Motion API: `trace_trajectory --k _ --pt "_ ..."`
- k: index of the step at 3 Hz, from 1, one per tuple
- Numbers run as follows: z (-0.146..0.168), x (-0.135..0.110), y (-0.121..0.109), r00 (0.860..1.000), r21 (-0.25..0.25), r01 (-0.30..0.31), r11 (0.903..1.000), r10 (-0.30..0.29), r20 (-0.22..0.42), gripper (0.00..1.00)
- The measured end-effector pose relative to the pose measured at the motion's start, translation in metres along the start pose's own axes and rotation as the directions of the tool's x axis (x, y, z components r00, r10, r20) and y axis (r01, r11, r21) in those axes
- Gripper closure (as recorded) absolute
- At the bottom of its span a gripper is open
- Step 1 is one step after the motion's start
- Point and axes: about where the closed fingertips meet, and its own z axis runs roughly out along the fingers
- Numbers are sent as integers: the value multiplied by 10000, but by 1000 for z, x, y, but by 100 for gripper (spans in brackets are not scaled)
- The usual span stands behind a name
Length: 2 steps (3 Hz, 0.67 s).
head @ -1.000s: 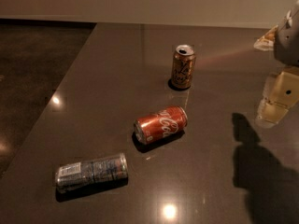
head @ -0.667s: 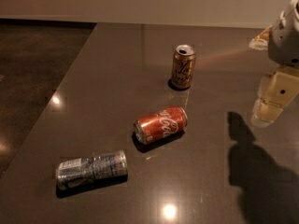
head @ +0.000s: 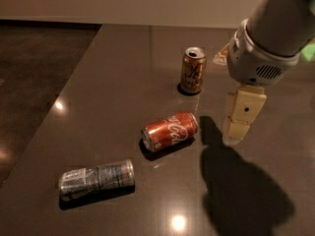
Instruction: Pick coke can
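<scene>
1. The coke can (head: 170, 132) was found lying on its side around the middle of the dark worktop (head: 108, 82). Its white script was turned up and one silver end was pointed toward the lower left.
2. The claw (head: 235, 136) was hung just to the right of the coke can, pointed down at the worktop. It was near the can but, as far as could be seen, not touching it.
3. The claw was apart, tbh. That bit was shown from this angle.
4. An orange-brown can (head: 193, 70) was stood upright further back, behind the coke can and well apart from it, with its top showing. The pale wrist housing (head: 258, 58) of the arm was seen just to its right.
5. A silver-and-blue can (head: 97, 177) was laid on its side at the front left, well apart from the coke can.
6. A big dark shadow (head: 241, 191) was cast on the worktop at the lower right, below the claw.
</scene>
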Motion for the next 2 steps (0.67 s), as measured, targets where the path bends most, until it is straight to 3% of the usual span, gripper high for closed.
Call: trace_trajectory --k 1,2 --pt "22 -24 7 9979 -469 592 9971 -579 287 0" --pt "44 -41 15 9919 -969 1181 9883 -1128 584 0"
